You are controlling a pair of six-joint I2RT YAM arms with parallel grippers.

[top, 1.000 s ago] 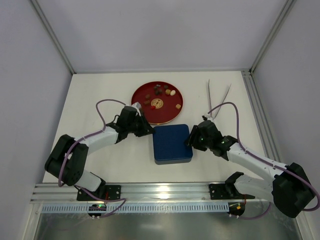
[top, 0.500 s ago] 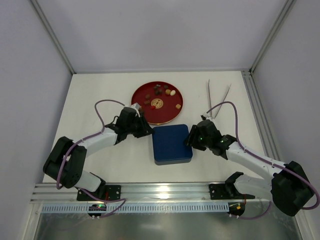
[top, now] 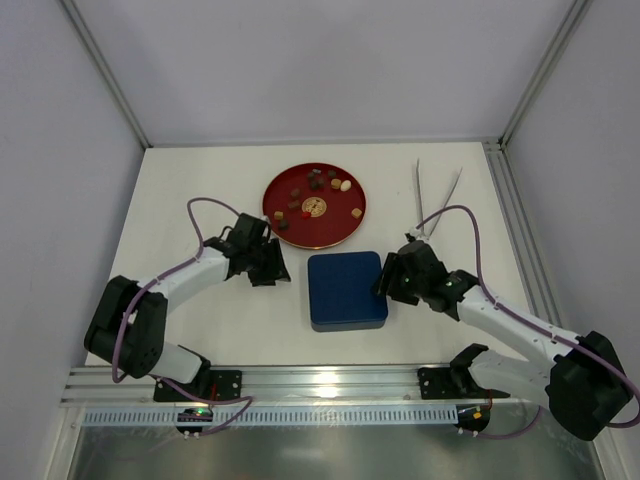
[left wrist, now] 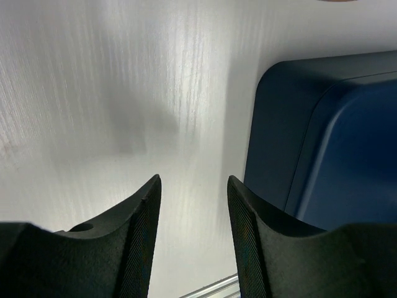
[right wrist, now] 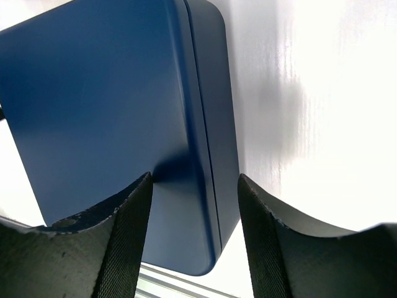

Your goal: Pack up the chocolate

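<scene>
Chocolate (top: 318,184) sits on red plate (top: 325,236), far centre of white table (top: 200,200); tweezers (top: 437,197) to its right. Dark-blue box (top: 346,289) lies btwn left gripper (top: 277,272) & right gripper (top: 385,283); both jaws spread, empty.

Plate (top: 330,233): glossy red, round gold medallion at centre.
Chocolate (top: 315,183): dark brown, light brown and cream-white pieces.
Lid (top: 346,290): plain matte dark blue.
Table (top: 200,180): white, faintly streaked.
Tweezers (top: 437,195): silver.
Arms (top: 500,322): white, black joints.
Cables (top: 195,212): purple.
Left gripper (left wrist: 193,183), right gripper (right wrist: 195,180): black, fine mesh-textured pads.
</scene>
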